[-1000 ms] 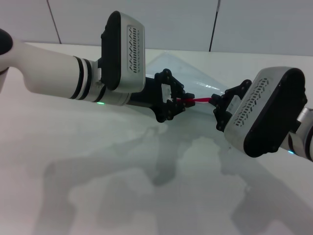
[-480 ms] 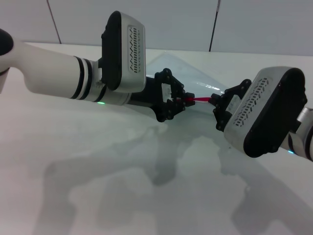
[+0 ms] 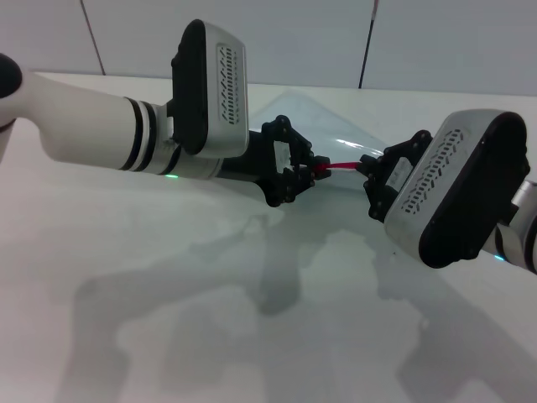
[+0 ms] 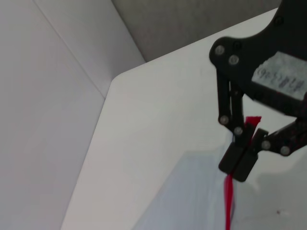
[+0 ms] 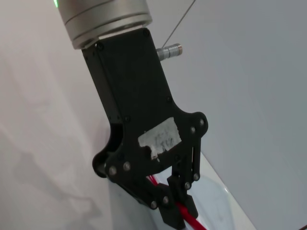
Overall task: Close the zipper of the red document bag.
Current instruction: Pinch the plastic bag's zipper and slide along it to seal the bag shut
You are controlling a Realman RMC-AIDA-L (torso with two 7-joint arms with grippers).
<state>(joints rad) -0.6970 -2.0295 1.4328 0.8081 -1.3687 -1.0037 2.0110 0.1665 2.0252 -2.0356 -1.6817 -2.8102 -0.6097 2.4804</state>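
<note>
Left gripper [image 3: 304, 174]: we pinch the zipper [image 3: 338, 167] – fingers closed on it.
Right gripper [image 3: 367, 170]: at zipper's other end – fingers closed on it too.

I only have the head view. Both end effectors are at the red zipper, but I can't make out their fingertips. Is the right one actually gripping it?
Observer: Yes. The left wrist view shows the right end effector with its fingers pressed together on the zipper.
Operator: And the left one?
Observer: The right wrist view shows the left end effector shut on the same red strip.
Operator: Does the strip pass right through the right fingers?
Observer: Yes, red shows on both sides of them, along the red document bag.
</note>
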